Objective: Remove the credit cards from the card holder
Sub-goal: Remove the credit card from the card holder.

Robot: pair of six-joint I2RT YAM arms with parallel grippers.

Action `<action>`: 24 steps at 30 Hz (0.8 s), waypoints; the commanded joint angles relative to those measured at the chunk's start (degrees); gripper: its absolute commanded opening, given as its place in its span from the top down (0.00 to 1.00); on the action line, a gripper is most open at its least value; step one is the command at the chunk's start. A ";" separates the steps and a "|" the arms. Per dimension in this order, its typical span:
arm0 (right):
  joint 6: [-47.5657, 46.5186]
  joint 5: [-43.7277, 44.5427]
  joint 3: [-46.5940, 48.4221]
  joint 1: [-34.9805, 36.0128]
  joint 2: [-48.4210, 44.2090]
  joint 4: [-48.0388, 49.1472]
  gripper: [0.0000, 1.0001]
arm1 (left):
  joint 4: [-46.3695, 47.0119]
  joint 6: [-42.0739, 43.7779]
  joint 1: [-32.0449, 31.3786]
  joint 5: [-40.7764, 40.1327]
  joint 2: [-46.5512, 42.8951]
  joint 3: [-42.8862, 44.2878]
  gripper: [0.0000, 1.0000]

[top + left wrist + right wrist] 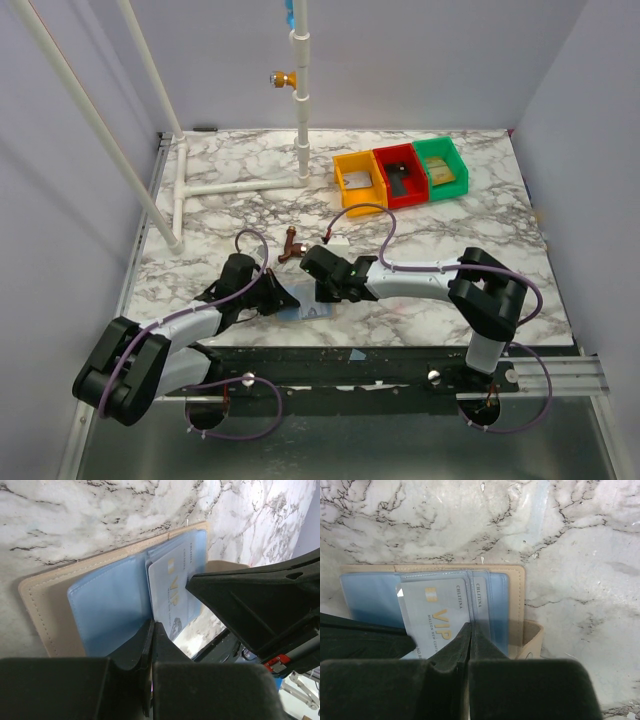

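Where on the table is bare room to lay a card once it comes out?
Free: marble between the green bin and the right arm; between the pipe frame and the left arm. Crowded: near edge, where left gripper and right gripper meet over the card holder.

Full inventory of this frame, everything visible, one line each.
card holder: 1, blue inside with tan border, open on the table between the hands
cards: at least 2, pale, in the holder's pockets
bins: 3, yellow, red, green, far right
pipe frame: 1, white, far left
small object: 1, brown, mid-table, T-shaped pipe fitting
table: 1, grey-veined white marble
left hand: 1, black, shut, at the front card's edge
right hand: 1, black, shut, at the front card's edge
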 commanded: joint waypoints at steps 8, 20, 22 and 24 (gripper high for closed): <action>-0.47 7.24 -2.98 0.12 3.81 -8.34 0.99 | 0.07 1.36 1.26 3.40 -0.39 -0.19 1.00; -1.26 7.64 -2.36 0.12 4.34 -8.83 0.99 | 0.12 1.63 1.44 3.33 0.25 -0.27 1.00; -1.28 7.58 -2.36 0.12 4.10 -8.75 0.99 | 0.01 1.70 1.47 3.15 0.32 -0.36 1.00; -1.62 7.10 -2.36 0.12 3.68 -8.37 0.99 | -0.10 1.76 1.53 2.97 0.57 -0.29 1.00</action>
